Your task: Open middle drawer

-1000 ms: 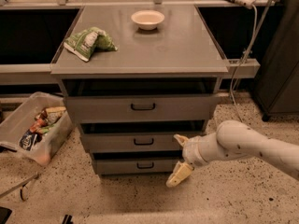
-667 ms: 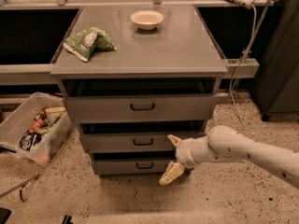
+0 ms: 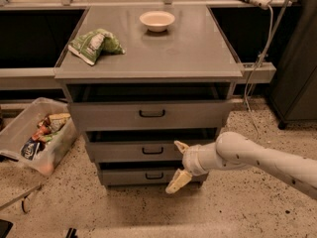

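Note:
The middle drawer point(image 3: 129, 151) is the second grey front of the cabinet, with a small black bar handle point(image 3: 152, 150). It stands slightly forward, with a dark gap above it. My gripper point(image 3: 179, 166) is open in front of the cabinet, just right of that handle. One cream finger point(image 3: 181, 146) points up at the drawer front's right part, and the other point(image 3: 177, 181) hangs down over the lowest drawer point(image 3: 124, 175). My white arm point(image 3: 262, 160) reaches in from the right.
The wider top drawer point(image 3: 151, 114) is slightly out. On the cabinet top point(image 3: 198, 48) lie a green chip bag point(image 3: 94, 44) and a white bowl point(image 3: 157, 20). A clear bin of snacks point(image 3: 37, 135) stands on the floor at left. A dark cabinet point(image 3: 297, 58) stands right.
My gripper and arm have moved left across the drawer fronts, closer to the middle drawer's handle. The drawers have not moved.

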Controlling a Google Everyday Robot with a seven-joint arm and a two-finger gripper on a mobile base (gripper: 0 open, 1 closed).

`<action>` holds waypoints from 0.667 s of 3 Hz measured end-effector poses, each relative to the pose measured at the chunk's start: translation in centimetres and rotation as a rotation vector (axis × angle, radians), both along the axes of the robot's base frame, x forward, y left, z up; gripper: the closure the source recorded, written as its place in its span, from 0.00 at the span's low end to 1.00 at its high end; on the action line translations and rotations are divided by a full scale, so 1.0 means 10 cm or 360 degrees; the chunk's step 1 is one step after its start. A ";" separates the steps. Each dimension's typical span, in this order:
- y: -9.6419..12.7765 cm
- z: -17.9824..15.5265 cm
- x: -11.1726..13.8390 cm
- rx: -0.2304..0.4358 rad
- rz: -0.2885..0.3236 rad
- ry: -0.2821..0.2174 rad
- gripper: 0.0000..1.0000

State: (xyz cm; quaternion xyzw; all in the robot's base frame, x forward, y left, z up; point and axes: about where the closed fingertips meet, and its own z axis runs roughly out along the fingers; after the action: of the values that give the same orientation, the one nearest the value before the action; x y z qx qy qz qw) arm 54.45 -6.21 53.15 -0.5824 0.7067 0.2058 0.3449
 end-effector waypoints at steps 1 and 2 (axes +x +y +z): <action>0.25 -0.07 0.30 0.0033 0.0081 -0.0048 0.00; 0.57 -0.17 0.80 0.0043 0.0191 -0.0127 0.00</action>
State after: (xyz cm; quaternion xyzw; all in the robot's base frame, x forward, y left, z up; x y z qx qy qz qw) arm 62.49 -0.52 51.44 -0.6268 0.6534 0.2122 0.3676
